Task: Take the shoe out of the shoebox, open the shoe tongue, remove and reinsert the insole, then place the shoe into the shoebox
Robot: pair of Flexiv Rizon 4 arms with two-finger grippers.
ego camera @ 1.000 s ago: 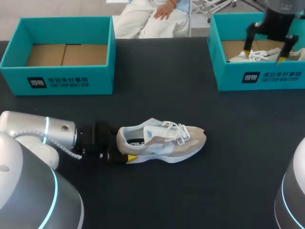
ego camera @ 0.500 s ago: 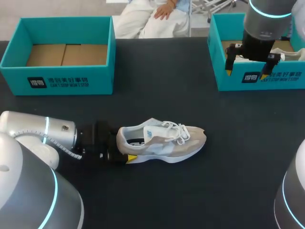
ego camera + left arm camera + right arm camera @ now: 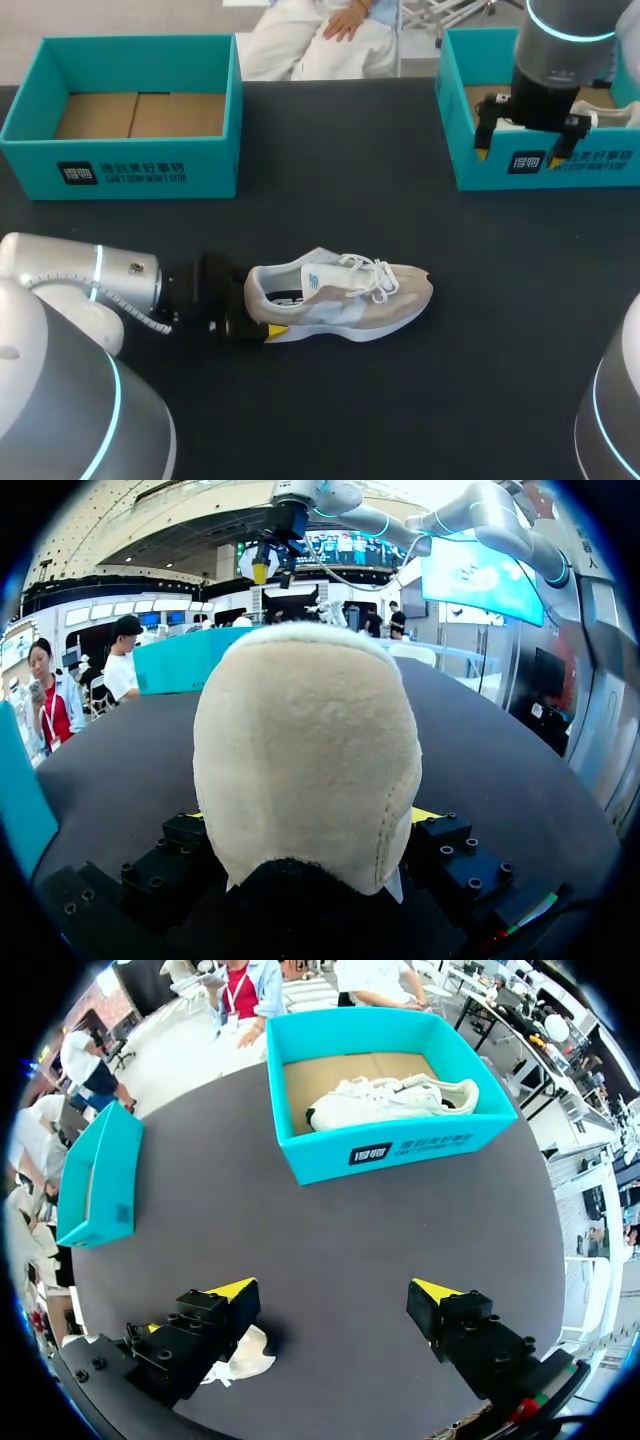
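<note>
Drew the right tool back toward the near wall of the right box over the last second, with barely a drift to the side in the last half of it. Left the shoe and the left tool exactly where they were.

Lies sole-down on the desk, this shoe, outside both boxes, heel toward the left arm, laces up. Gripped at the heel by the left tool, one finger touching each side. Seen from the left wrist, fills the space between the fingers of the left tool with its beige heel.

Hangs wide open, holding nothing, well beyond the shoe's toe end: the right tool, level with the right box's near wall. From the right wrist, shows only dark desk between the yellow tips of the right tool, a bit of the shoe under one finger, and the right box ahead.

Holds a second shoe, white, lying lengthwise inside that box, well apart from the shoe.

Stands well beyond the shoe's heel end: the left box, cardboard floor showing.
</note>
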